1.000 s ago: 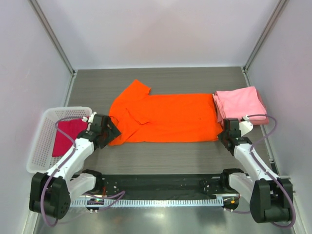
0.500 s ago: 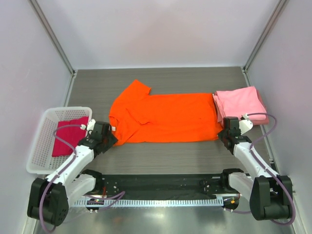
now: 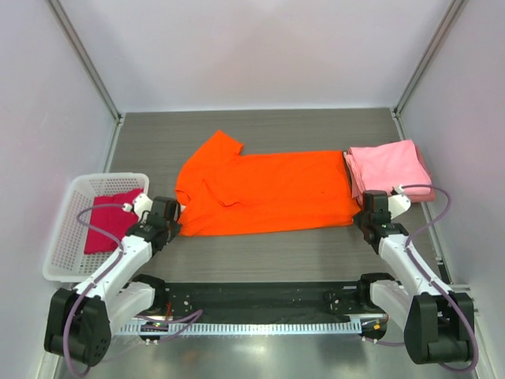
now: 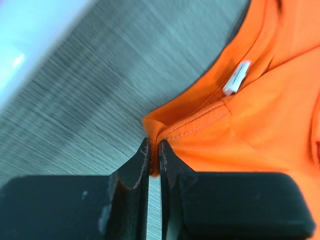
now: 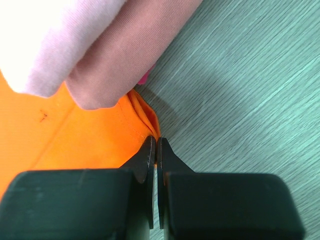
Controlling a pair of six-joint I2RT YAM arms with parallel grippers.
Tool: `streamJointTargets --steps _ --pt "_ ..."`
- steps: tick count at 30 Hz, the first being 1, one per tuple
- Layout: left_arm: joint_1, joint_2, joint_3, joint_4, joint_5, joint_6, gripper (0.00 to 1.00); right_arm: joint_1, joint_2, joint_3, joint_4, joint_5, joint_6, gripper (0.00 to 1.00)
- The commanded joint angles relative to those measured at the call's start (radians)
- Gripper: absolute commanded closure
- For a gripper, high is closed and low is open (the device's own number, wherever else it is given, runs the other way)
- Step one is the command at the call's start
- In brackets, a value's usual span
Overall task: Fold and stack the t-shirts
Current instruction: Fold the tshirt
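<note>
**Left gripper shuts on the orange shirt: both near ends now held**

The orange shirt (image 3: 268, 193) lies spread across the middle of the table (image 3: 260, 257), collar end toward 9 o'clock and hem toward 3 o'clock. The folded pink shirts (image 3: 388, 167) sit at 2 o'clock, touching its hem end. The crimson shirt (image 3: 110, 221) waits in the basket (image 3: 59, 237) at 8 o'clock.

1 second ago the left gripper (image 4: 154, 150) stood wide over the collar end. It has since drawn back toward 8 o'clock and pinched together on the cloth edge just beside the collar. The right gripper (image 5: 155, 145) has not moved and stays clamped on the hem corner at 4 o'clock, right beside the pink shirts.

With 2 grips on the near edge, the shirt looks ready to be lifted and folded away toward 12 o'clock.

The only label is a small white tag (image 4: 236, 79) inside the collar, and no writing on it can be read
</note>
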Motion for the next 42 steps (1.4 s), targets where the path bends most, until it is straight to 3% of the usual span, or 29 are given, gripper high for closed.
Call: streamJointTargets --steps 1,7,8,10,13,17,25,39,42 --pt "0.026 -0.041 0.051 -0.069 -0.119 -0.001 0.92 -0.005 -0.039 -0.005 0.007 0.065 0.016 0.99" --pt "0.04 -0.066 0.059 -0.101 -0.143 0.014 0.79 -0.005 -0.043 -0.005 -0.013 0.049 0.018 0.99" --pt "0.038 -0.067 0.06 -0.101 -0.131 0.019 0.56 -0.005 -0.042 -0.006 -0.015 0.042 0.019 0.99" --pt "0.038 -0.069 0.062 -0.086 -0.049 0.054 0.32 -0.005 -0.036 -0.011 -0.013 0.021 0.02 0.99" --pt "0.035 -0.078 0.059 -0.093 0.04 0.053 0.27 -0.005 -0.036 -0.01 -0.013 0.015 0.015 0.99" --pt "0.023 -0.156 0.019 -0.096 0.165 -0.012 0.27 -0.005 -0.036 -0.011 -0.012 0.013 0.016 0.99" --pt "0.009 -0.369 -0.081 -0.098 0.183 -0.119 0.41 -0.005 -0.025 -0.008 -0.009 0.01 0.015 0.99" --pt "0.001 -0.234 -0.18 0.04 0.144 -0.256 0.44 -0.003 -0.024 -0.01 -0.003 0.009 0.018 0.99" --pt "0.001 -0.184 -0.182 0.074 0.09 -0.265 0.5 -0.005 -0.022 -0.01 -0.003 0.009 0.018 0.99"
